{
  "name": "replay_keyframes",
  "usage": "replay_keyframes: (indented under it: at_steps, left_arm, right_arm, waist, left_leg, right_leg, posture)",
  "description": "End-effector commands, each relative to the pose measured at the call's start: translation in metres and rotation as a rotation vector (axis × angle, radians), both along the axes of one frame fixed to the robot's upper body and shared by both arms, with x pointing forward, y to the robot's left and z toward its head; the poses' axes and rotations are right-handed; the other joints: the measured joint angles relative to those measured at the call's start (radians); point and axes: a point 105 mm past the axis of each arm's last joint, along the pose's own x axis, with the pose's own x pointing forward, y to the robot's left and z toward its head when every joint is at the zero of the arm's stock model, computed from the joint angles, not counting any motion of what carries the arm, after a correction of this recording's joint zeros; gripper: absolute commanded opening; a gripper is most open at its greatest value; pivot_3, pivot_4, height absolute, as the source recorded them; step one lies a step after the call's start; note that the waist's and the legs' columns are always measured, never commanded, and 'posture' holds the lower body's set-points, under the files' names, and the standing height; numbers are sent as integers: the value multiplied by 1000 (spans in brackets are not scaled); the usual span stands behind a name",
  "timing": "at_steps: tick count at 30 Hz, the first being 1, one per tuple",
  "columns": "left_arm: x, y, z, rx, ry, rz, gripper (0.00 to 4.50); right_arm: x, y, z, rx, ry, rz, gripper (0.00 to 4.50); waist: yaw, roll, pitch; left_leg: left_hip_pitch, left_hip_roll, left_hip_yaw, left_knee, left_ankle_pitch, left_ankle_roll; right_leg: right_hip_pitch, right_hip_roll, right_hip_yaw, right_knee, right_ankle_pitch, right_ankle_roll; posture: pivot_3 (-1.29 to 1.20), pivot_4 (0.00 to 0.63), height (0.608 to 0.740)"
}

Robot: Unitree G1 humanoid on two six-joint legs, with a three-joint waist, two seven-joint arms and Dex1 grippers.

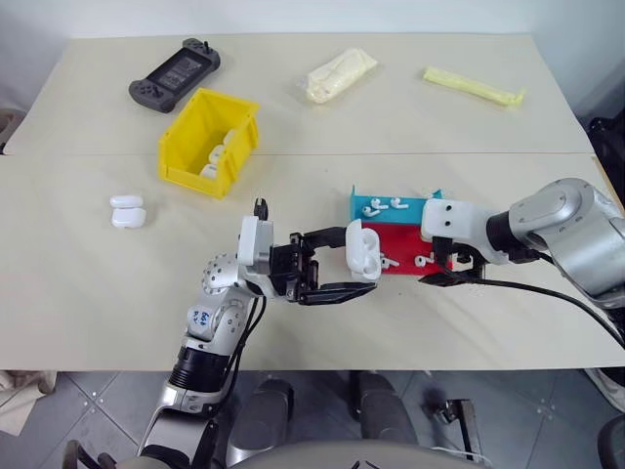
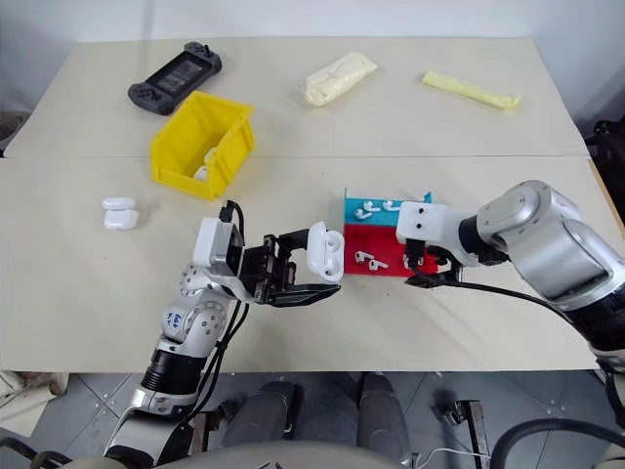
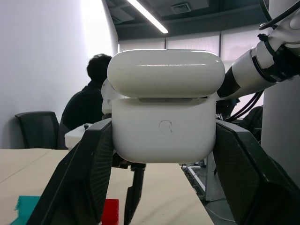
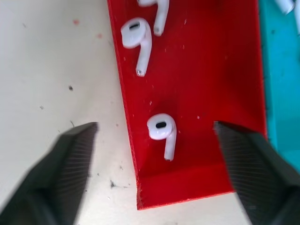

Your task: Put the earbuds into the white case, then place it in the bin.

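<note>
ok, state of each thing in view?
white case: lid open, clamped in left gripper
right gripper: open over red tray
earbud: loose in red tray
yellow bin: holds white cases
spare case: lid open, on table

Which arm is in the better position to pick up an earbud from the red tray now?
The right. Its gripper is open directly over an earbud in the red tray, while the left gripper is busy holding the white case.

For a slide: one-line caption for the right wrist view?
Open right end effector straddling an earbud in the red tray.
</note>
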Motion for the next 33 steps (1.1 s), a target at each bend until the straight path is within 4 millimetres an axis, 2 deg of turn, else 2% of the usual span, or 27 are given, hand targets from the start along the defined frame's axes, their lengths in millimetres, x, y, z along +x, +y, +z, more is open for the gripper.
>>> replay_keyframes:
  at_steps: [1,2,17,29,32,33]
  left_arm:
    - [-4,3,9,-10,-37,-1,2774]
    - [-4,4,9,-7,-36,1,2774]
    - [-3,4,9,-3,-37,12,2774]
    - [-4,6,9,-6,-34,28,2774]
    - [-4,6,9,-5,-33,31,2774]
    - [-4,6,9,-5,-33,32,2774]
  right_arm:
    - [-1,1,5,-15,-17,34,2566]
    - [-1,1,4,-17,-18,36,2262]
    - [9,2,-5,-77,-67,71,2262]
    - [7,5,-13,-78,-51,88,2262]
    - [7,6,-14,-72,-52,89,1671]
    - [8,7,-14,-69,-55,90,1326]
  waist:
    - [-1,0,0]
    - [-1,0,0]
    - [-5,0,0]
    - [-19,0,0]
    - [-19,0,0]
    - [-19,0,0]
  left_leg:
    - [0,0,0,0,0,0]
    - [0,0,0,0,0,0]
    - [0,0,0,0,0,0]
    - [0,0,-1,0,0,0]
    - [0,0,-1,0,0,0]
    - [0,0,-1,0,0,0]
  right_leg:
    - [0,0,0,0,0,0]
    - [0,0,0,0,0,0]
    - [0,0,0,0,0,0]
    - [0,0,0,0,0,0]
    - [0,0,0,0,0,0]
    - [0,0,0,0,0,0]
  posture:
    - [0,150,740]
    - [0,150,740]
    - [0,150,740]
    - [0,150,740]
    - [0,150,740]
    - [0,150,740]
